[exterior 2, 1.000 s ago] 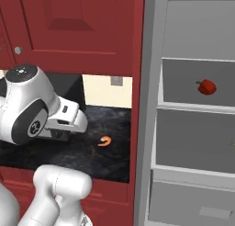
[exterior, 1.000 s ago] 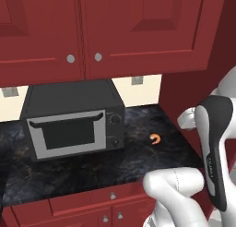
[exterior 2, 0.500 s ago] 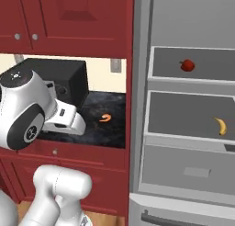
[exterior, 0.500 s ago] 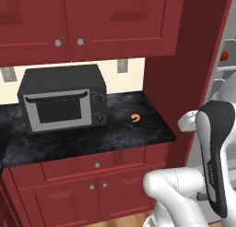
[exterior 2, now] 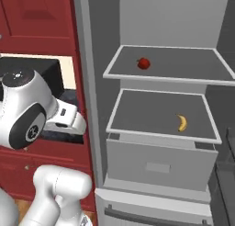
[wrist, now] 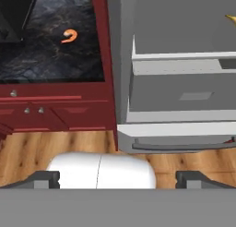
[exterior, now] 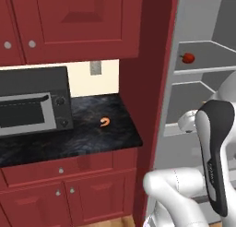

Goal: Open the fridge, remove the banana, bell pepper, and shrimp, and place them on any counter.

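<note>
The fridge [exterior 2: 90, 82] stands open, and its shelves show. On its upper shelf sits the red bell pepper [exterior 2: 143, 63], also seen in the left base view [exterior: 187, 58]. The yellow banana [exterior 2: 182, 123] lies on the shelf below; its tip [wrist: 230, 19] shows in the hand view. Left of the fridge, the orange shrimp [exterior: 105, 122] lies on the black counter [exterior: 92, 140], and the hand view shows the shrimp [wrist: 69, 36] too. My gripper [wrist: 117, 179] is open and empty, held back from the fridge [wrist: 184, 90] and counter [wrist: 46, 60].
A black microwave [exterior: 32, 106] stands on the counter's left part. Red upper cabinets [exterior: 83, 23] hang above it and red lower cabinets with silver knobs [exterior: 60, 189] stand below. The fridge has an inner bin [exterior 2: 160, 161] and a bottom drawer with a dark handle [wrist: 179, 145]. Wooden floor [wrist: 55, 147] lies in front.
The base has driven to the right, so the whole picture shifted: the microwave slid left and the open fridge came into view. The shrimp stays on the counter. The gripper stays open.
</note>
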